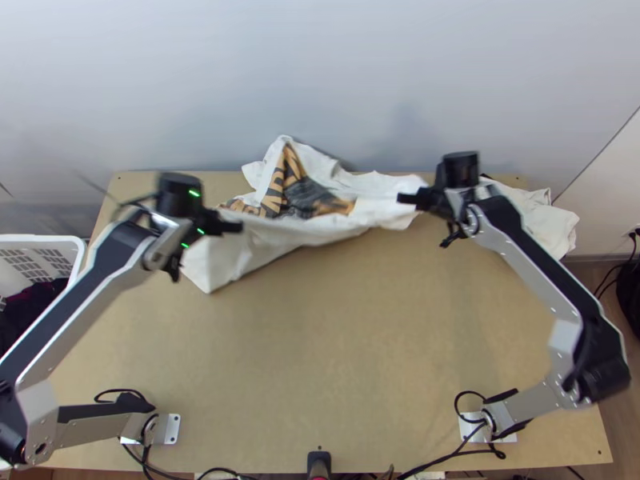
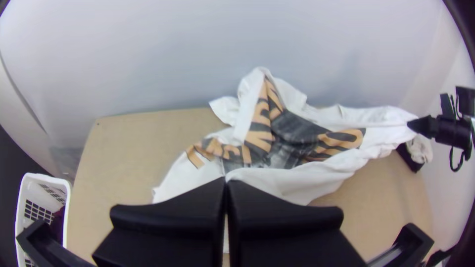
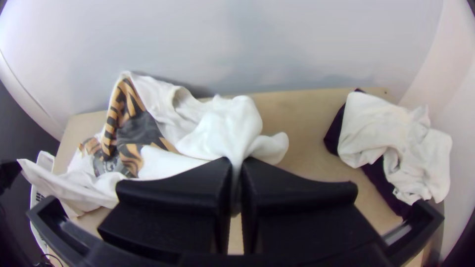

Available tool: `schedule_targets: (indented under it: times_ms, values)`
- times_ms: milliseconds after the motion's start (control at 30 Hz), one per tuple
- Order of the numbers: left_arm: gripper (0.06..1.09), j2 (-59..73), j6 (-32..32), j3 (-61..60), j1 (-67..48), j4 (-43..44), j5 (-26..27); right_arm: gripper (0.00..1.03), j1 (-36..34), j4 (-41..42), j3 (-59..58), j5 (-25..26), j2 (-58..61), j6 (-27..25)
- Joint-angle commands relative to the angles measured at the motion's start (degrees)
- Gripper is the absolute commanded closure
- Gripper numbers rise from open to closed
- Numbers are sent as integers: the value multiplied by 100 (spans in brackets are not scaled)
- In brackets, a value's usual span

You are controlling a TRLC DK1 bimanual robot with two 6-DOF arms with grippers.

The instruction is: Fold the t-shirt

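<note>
Top view: the t-shirt (image 1: 308,204) lies bunched between the claws, printed side partly up, its near edge strung from the left claw (image 1: 240,227) to the right claw (image 1: 402,198). Beyond both claws, a peak of it stands up near the far edge of the table (image 1: 336,344); a pull toward the bases could drag it back crumpled rather than flat.

Left wrist view: this claw is closed on what looks like a narrow bit of the near edge, one part of the shirt hanging just beside its tips. So small a bite could slip if both arms pull apart.

Right wrist view: this claw is closed too, on a gathered clump, with a loose lobe next to its tips. Lowered like that, the clump would probably leave a wad and skew the fold. Well off on its outer side sits a garment pile (image 3: 381,143), which a wide swing might snag.
</note>
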Motion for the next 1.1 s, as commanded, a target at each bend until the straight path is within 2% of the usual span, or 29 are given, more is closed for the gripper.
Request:
schedule_targets:
  times_ms: [0,133,233,433,667,900,1067]
  values:
    - [104,-425,257,761,782,31,-51,100,-117,-141,347,230,-751,-117]
    - [104,-715,591,1042,800,436,-455,100,-108,-326,611,511,-1059,-292]
    - [104,-900,969,1130,791,1086,-789,100,-108,-493,1006,740,-1200,-468]
    - [105,-864,1180,1851,853,1693,-1053,100,-64,-765,2219,1294,-1208,-785]
    - [105,-1005,1865,2071,791,2712,-1562,100,217,-871,3028,2023,-1217,-1075]
    - [105,-1322,2331,2202,686,2932,-1641,100,217,-572,3107,2463,-1595,-1409]
    - [105,-1638,2586,2167,650,3178,-1650,100,243,-106,2949,2630,-2087,-1874]
